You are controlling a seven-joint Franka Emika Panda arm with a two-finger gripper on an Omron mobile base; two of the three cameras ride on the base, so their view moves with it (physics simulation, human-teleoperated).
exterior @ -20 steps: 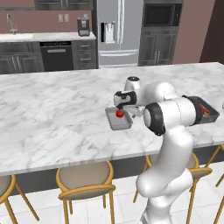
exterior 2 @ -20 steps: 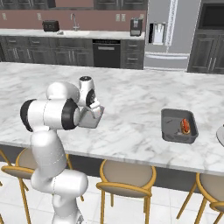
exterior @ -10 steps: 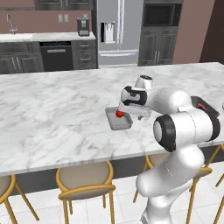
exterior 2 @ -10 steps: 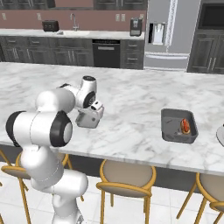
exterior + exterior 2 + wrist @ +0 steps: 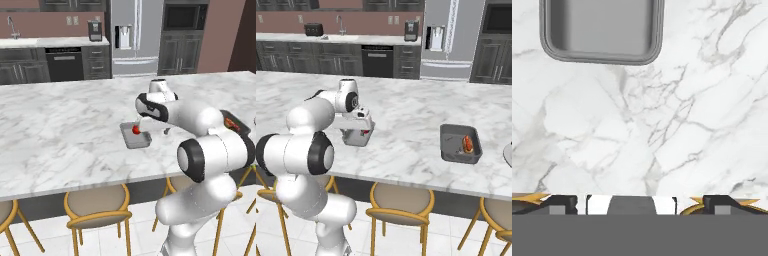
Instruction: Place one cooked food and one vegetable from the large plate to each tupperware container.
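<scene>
The pincer [image 5: 639,202] hangs spread wide and empty over the marble counter [image 5: 60,135], beside the near tub [image 5: 135,136], which holds a red vegetable [image 5: 135,129]. Next it should probably lift clear and swing toward the large plate [image 5: 507,153] for a cooked piece, keeping high over the rims. Both base views show the far tub [image 5: 459,144] with its orange food [image 5: 468,143]; the hand view shows the near tub's rim close up.
</scene>
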